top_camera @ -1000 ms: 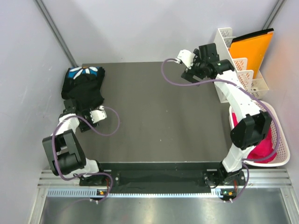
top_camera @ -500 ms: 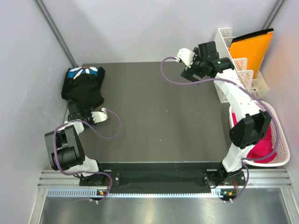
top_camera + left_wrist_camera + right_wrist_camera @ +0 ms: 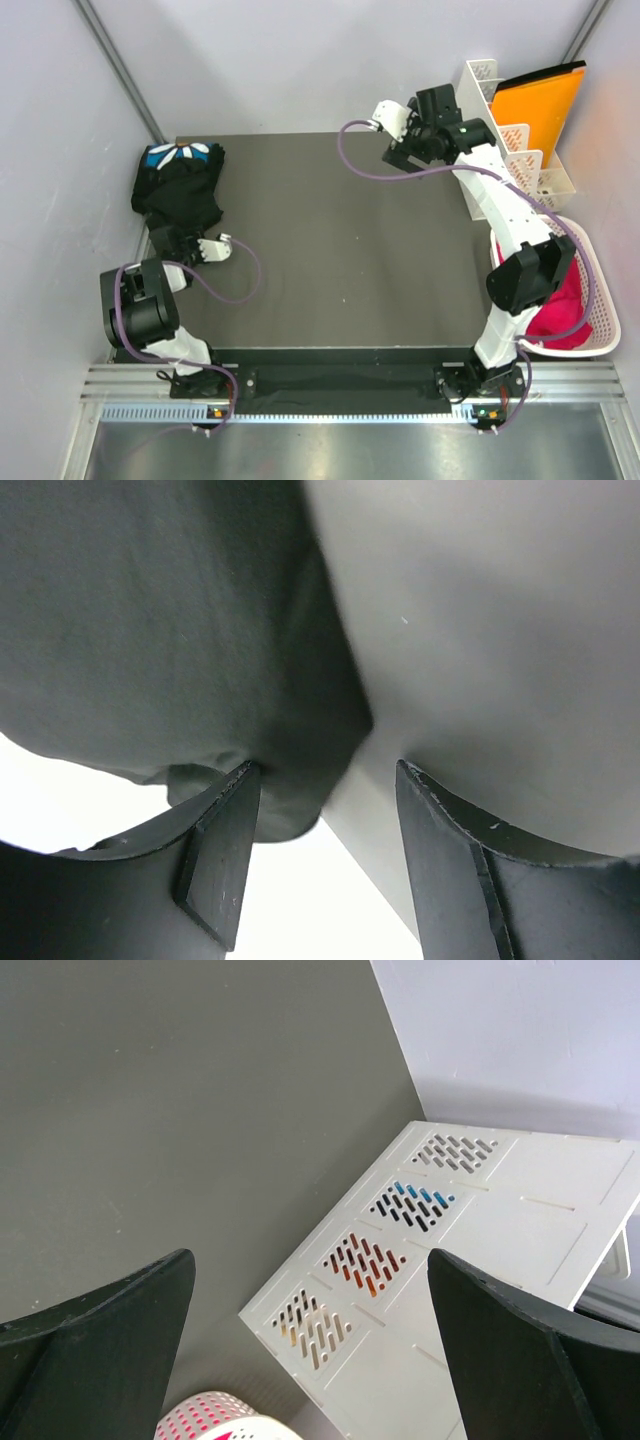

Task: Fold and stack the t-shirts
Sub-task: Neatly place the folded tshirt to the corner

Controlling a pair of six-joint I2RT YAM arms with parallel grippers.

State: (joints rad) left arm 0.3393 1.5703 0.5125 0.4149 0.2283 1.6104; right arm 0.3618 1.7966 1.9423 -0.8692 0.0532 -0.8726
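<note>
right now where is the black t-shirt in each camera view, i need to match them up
top external: the black t-shirt lies bunched at the far left corner of the grey table top.
left wrist: its dark cloth fills the upper left.
right wrist: not in it.
shared landmark: the grey table top, seen in all three.

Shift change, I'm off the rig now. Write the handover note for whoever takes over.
Left gripper: open, low at the near edge of the black t-shirt, cloth beside one finger, nothing clamped.
Right gripper: open, empty, above the far right of the table, near the white rack.
Shirt: bunched at the far-left corner, blue print with white petals showing; a second shirt, red, in the white basket at the right.
Done: no stack yet.
Left: finish the fold, then stack.
</note>
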